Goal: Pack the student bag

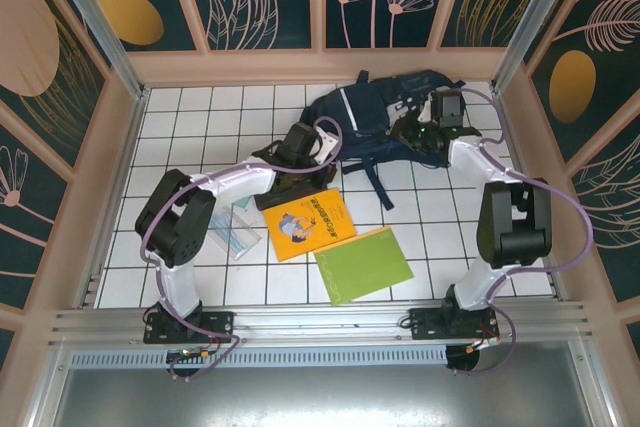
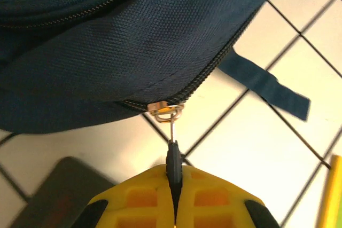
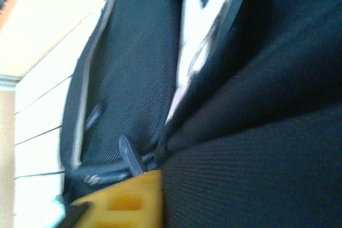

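1. Counter (image 1: 190, 117): white tiles with dark grid lines; carries every item below.
2. Clear plastic packet (image 1: 236, 230): flat, with pale blue contents. Lies well to the left of the student bag (image 1: 385, 107), on its near side and apart from it.
3. Left gripper (image 2: 174, 182): at the bag's near-left edge. Its yellow fingers (image 2: 144, 201) are pressed fully together and pinch a dark zipper pull (image 2: 172, 156). The pull runs straight up to a metal slider (image 2: 165, 109) on the bag's zip line.
4. Dark grey flat item (image 2: 51, 198): just off the bag's near-left edge, partly under the left gripper; what it is cannot be told.
5. Orange book (image 1: 309, 224): flat, with a cartoon figure on the cover. On the bag's near side, left of its middle, apart from it.
6. Green notebook (image 1: 363, 264): flat with a plain cover. Also on the bag's near side, farther from the bag than the orange book and just beside that book.
7. Student bag: dark navy fabric with a white stripe, lying on the counter at its far edge, right of centre. Its straps (image 1: 375, 182) trail out on the near side.
8. Right gripper (image 1: 420, 135): down over the bag's right part. One yellow finger (image 3: 125, 204) shows beside a second pull tab (image 3: 128, 153). How wide it stands, and whether it grips anything, cannot be told.
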